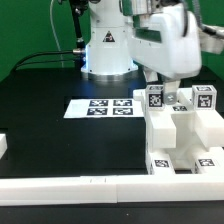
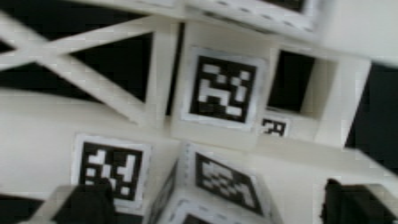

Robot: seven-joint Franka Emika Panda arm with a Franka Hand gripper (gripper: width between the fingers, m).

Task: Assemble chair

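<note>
The chair's white pieces [image 1: 186, 130] stand stacked at the exterior view's right, with tagged upright ends [image 1: 155, 97] on top. My gripper [image 1: 164, 87] hangs just above and behind those ends, and the wrist largely hides its fingers there. In the wrist view the gripper [image 2: 217, 203] is open. Its dark fingers [image 2: 86, 206] stand wide apart on either side of a tagged white chair piece [image 2: 222, 90], with a corner of the piece between them. I cannot see either finger touching it. White cross-bars of another chair part [image 2: 80, 45] lie beyond.
The marker board [image 1: 100, 107] lies flat on the black table near the arm's base [image 1: 108, 55]. A low white rail [image 1: 70, 188] runs along the front edge. A small white block [image 1: 3, 147] sits at the exterior view's left edge.
</note>
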